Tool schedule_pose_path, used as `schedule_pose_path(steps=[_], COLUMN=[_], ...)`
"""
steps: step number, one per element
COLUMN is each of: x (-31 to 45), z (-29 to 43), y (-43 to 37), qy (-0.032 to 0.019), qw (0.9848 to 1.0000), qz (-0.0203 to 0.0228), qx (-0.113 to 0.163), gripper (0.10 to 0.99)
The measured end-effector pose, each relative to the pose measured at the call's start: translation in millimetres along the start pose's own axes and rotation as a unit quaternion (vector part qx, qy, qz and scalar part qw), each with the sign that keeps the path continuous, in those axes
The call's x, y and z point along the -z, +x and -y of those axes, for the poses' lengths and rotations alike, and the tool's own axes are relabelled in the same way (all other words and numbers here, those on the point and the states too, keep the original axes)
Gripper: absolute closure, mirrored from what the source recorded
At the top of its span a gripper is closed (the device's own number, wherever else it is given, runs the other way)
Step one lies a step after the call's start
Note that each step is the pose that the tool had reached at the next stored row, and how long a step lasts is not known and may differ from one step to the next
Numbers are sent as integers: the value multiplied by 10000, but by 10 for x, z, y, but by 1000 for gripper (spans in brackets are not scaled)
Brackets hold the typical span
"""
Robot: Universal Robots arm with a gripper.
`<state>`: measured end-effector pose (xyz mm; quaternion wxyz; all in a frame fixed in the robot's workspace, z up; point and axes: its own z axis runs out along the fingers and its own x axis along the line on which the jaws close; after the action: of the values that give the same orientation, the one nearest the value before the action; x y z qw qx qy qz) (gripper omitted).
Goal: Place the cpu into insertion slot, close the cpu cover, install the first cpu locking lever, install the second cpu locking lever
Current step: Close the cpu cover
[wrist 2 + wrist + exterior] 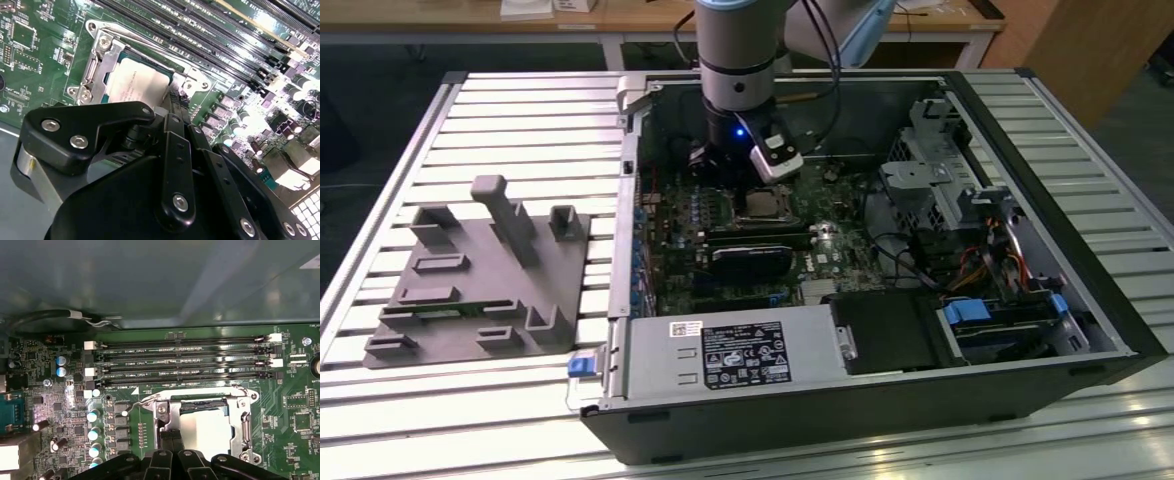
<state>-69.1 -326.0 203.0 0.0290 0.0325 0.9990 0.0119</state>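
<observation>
**Colleague:** Black linkage is much of what your second wrist feed gives me. What is the tool doing?

**Me:** The gripper (170, 439) has its two fingers drawn tight together, with nothing clamped between them that I can make out. The tips are down at the socket's edge, just beside the cpu (207, 427).

**Colleague:** So the chip is in?

**Me:** Yes. Its pale metal top lies flat in the socket. The cpu cover (244, 422) looks folded down around it, with the frame on every side and the window over the chip.

**Colleague:** And the levers?

**Me:** One locking lever (136, 403) shows as a wire with its hooked end standing off a corner of the socket. I can't see its catch, but I judge it isn't latched, so I read the first lever as the step in hand.

**Colleague:** What does that ask of you?

**Me:** A short, steady push on the wire with closed tips. It means no weight on the chip and no straying into the memory slots (180, 360) just past the socket.

**Colleague:** What's further out?

**Me:** On the exterior view's clock face, taken from the socket, a black card (754, 262) sits near at six o'clock. The power supply (734, 350) is beyond it, also at six. The computer case (1101, 300) wall is out at three. Outside the case, a grey fixture plate (480, 290) rests at nine on the slatted table (520, 110).
</observation>
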Motion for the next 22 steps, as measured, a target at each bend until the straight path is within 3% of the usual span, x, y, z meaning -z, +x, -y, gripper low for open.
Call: schedule_pose_path(steps=[11,22], x=[-21,-25], z=[11,7], y=[43,-13], qy=[-3,-3], qw=[10000,10000], qz=[0,0], qx=[0,0], gripper=[980,980])
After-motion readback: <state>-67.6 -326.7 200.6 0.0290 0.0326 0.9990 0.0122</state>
